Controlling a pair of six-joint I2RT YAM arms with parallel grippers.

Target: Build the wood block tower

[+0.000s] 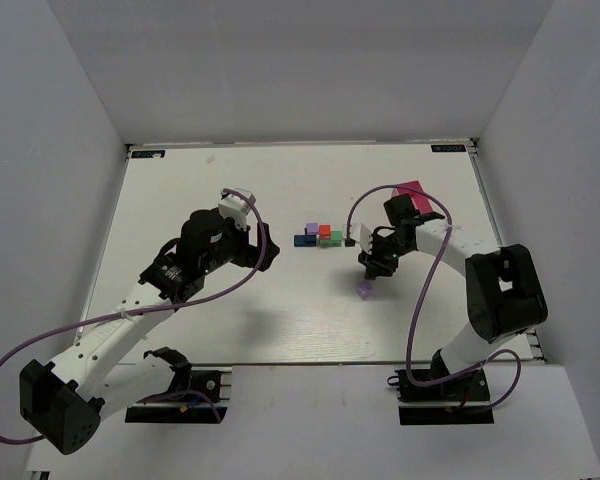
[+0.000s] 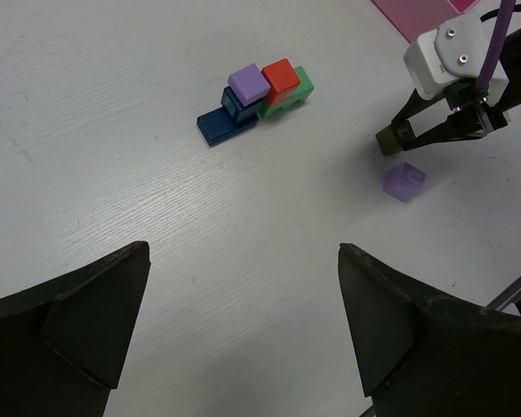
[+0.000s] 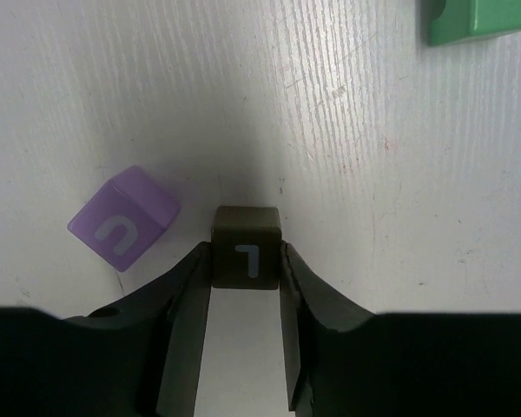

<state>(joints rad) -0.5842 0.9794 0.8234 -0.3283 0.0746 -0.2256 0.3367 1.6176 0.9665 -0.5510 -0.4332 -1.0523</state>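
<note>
Tower point(image 1: 318, 236): a low cluster mid-surface, lilac on blue and red on green, with a flat dark-blue piece at one end; only three levels, so I judge the build is early
Dark block point(image 3: 246, 234): to the tower's right and nearer the arm bases, low over the surface, letter face towards the wrist camera; whether it touches the surface I cannot tell
Right hand point(image 3: 246, 261): clamped on the dark block's two side faces, top left bare, probably so it can be set square on the tower
Loose block point(image 3: 124, 219): lilac, lying tilted on the surface just beside the dark block, apart from it, on the side away from the tower; likely a later piece
Left hand point(image 2: 243, 330): fingers wide apart and holding nothing, left of the tower, looking at it from well back, out of the right arm's way
Tray point(image 1: 412, 190): pink, beyond the right hand, further right of the tower
Surface point(image 1: 230, 330): white wood grain
</note>
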